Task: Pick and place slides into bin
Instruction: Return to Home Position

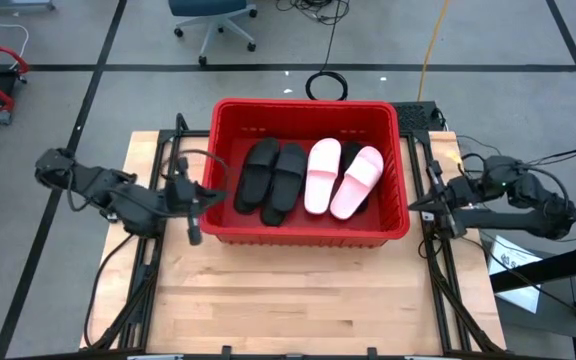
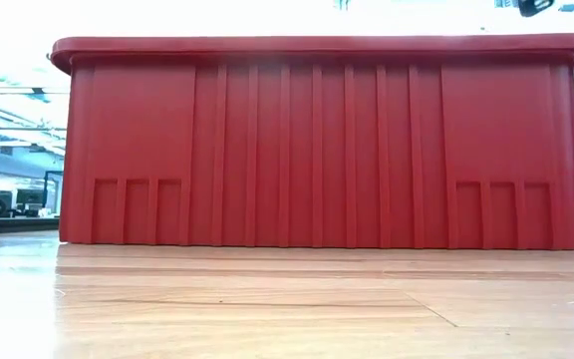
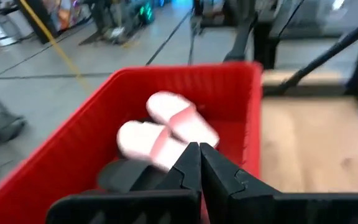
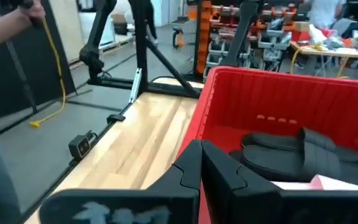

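Left tool [image 1: 192, 222]: I am hanging it over the bin's left wall. Its fingers are pressing together with nothing between them.
Right tool [image 1: 416, 206]: I am hovering it just outside the bin's right wall. Its fingers are also meeting, and it is carrying nothing.
Bin [image 1: 308, 103]: it is sitting upright at the desk's far edge, midway between the two far corners.
Left half of the bin: the black slides [image 1: 270, 178] are lying side by side, straps up.
Right half of the bin: the pink slides [image 1: 343, 178] are lying side by side and touching. Something dark is showing between their far ends, probably more black slides underneath, though I cannot count them.
Where the slides are: every slide I am seeing is lying inside the bin.
Handling: I am judging them light, soft and springy. They should bend rather than break, and their matte surface should not slip much.
Where to take hold: I am favouring the strap arching over the toe, since my fingers could close across it. The sole's edge would also do.
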